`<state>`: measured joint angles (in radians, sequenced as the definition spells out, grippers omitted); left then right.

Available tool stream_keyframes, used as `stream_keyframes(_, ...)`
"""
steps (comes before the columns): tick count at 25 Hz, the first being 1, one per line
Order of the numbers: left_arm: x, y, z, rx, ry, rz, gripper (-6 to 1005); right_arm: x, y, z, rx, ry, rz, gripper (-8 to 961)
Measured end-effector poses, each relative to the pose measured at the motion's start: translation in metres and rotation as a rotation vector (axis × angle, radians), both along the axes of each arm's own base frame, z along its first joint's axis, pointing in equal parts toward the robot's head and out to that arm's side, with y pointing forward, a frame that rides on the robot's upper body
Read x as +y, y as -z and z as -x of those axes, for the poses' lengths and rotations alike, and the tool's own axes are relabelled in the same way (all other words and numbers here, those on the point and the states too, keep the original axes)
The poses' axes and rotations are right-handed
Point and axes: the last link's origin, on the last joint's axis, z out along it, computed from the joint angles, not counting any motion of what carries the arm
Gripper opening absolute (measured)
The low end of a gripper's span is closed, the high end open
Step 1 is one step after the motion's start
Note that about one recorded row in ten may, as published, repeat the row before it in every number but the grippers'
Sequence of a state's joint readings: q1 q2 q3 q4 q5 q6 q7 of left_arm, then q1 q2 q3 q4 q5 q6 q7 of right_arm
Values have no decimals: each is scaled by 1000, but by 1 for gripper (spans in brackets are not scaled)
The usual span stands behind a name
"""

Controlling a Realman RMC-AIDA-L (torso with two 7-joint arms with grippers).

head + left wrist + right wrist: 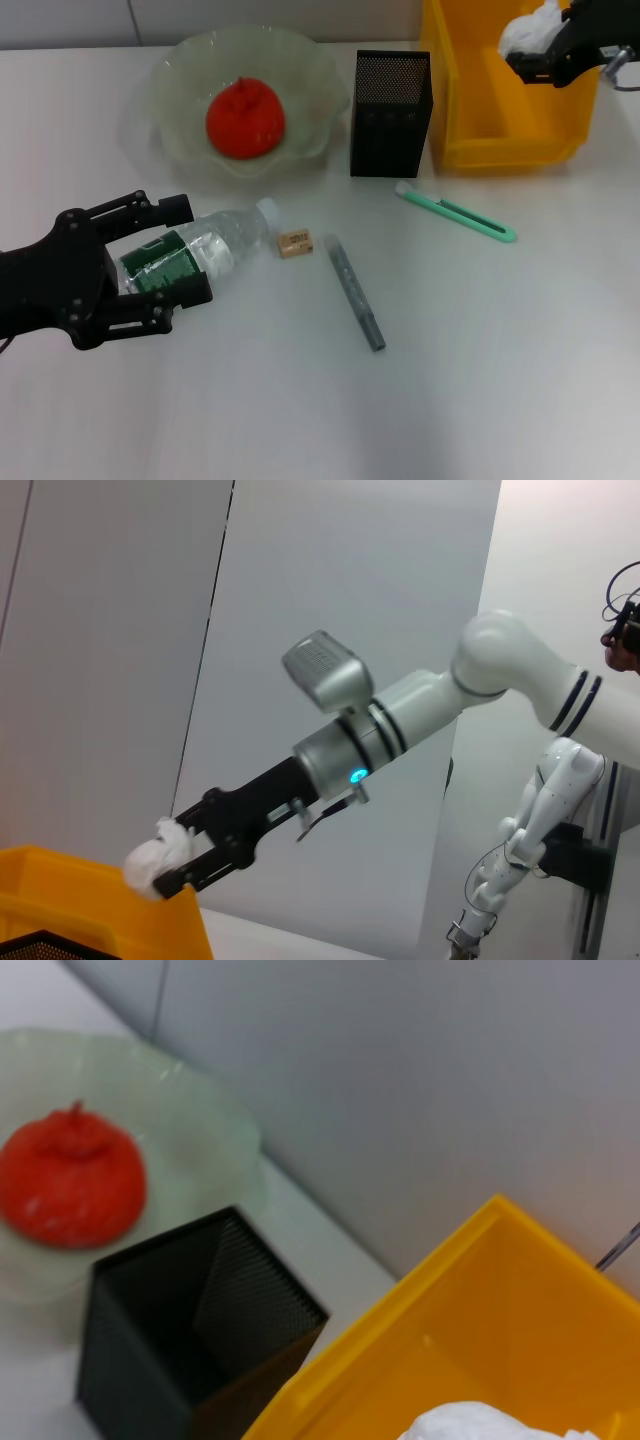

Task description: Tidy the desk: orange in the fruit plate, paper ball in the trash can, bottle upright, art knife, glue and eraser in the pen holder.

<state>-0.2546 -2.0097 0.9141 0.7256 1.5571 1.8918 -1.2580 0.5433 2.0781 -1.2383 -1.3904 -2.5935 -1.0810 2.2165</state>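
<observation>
A clear bottle (228,238) with a green label lies on its side at the front left, and my left gripper (180,250) is open near its body. My right gripper (532,52) holds a white paper ball (528,30) over the yellow trash can (500,152) at the back right. The left wrist view shows that right gripper (185,855), the paper ball (150,862) and the trash can (100,905). The orange (245,118) sits in the pale fruit plate (180,135). A green art knife (455,213), grey glue stick (355,292) and small eraser (295,243) lie on the desk.
The black mesh pen holder (390,130) stands between the fruit plate and the trash can. In the right wrist view the pen holder (150,1360) is beside the trash can (480,1310), the orange (70,1175) and the plate (190,1120). The paper ball (490,1425) shows at the edge.
</observation>
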Motion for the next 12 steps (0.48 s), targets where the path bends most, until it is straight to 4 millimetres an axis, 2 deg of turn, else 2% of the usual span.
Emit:
stream_keyframes(6, 0, -2, 1, 7, 0, -4, 824, 15, 9, -11, 15, 27, 16, 564)
stream_keyframes(11, 1, -5, 3, 17, -3, -8, 823, 15, 8, -14, 15, 19, 14, 754)
stream_keyframes(12, 2, -5, 3, 20, -4, -10, 822, 15, 8, -14, 18, 16, 15, 760)
